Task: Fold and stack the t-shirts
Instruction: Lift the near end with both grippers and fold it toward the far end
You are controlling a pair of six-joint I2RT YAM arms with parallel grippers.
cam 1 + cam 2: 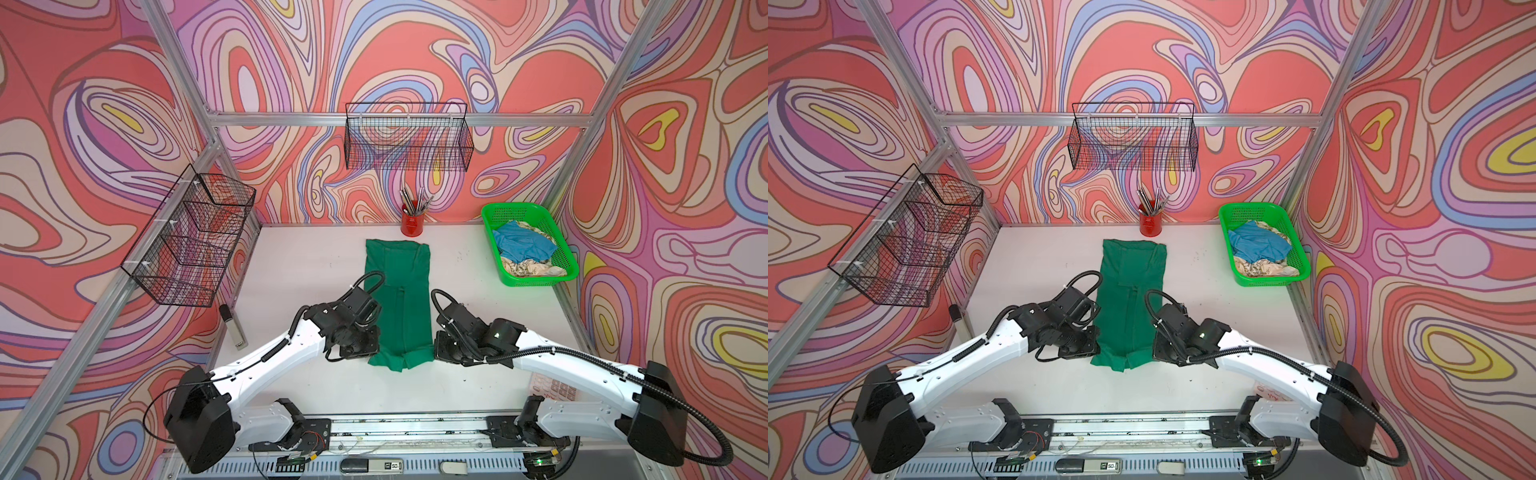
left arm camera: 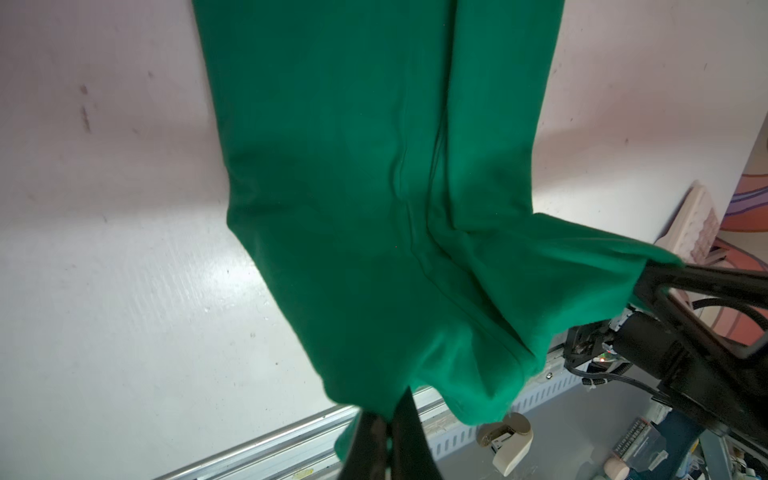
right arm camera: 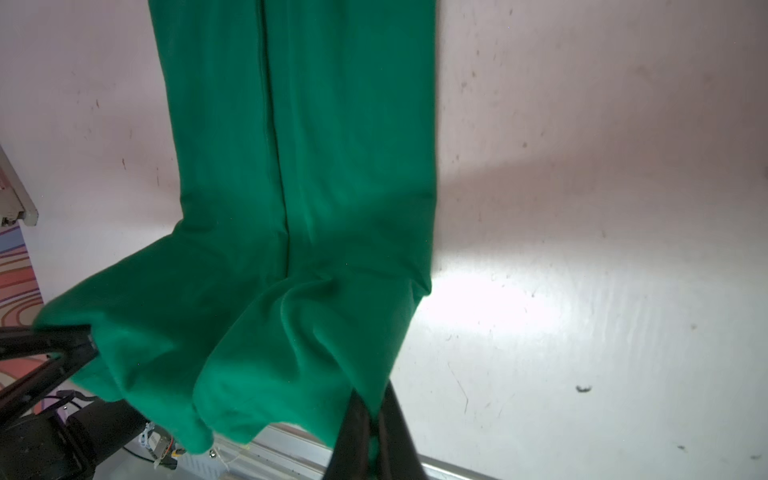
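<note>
A dark green t-shirt [image 1: 401, 299] [image 1: 1130, 299], folded lengthwise into a long narrow strip, lies down the middle of the white table [image 1: 299, 266]. Its near end is raised off the table between my two grippers. My left gripper [image 2: 390, 419] is shut on the near left corner of the hem. My right gripper [image 3: 376, 411] is shut on the near right corner. In both top views the wrists hide the fingertips. A light blue t-shirt [image 1: 523, 245] lies crumpled on a cream patterned t-shirt [image 1: 538, 269] in the basket.
A bright green mesh basket [image 1: 536, 283] stands at the back right corner. A red cup of pens [image 1: 411, 224] sits at the back, just beyond the shirt's far end. Black wire baskets hang on the back wall [image 1: 409, 141] and left frame [image 1: 191, 237].
</note>
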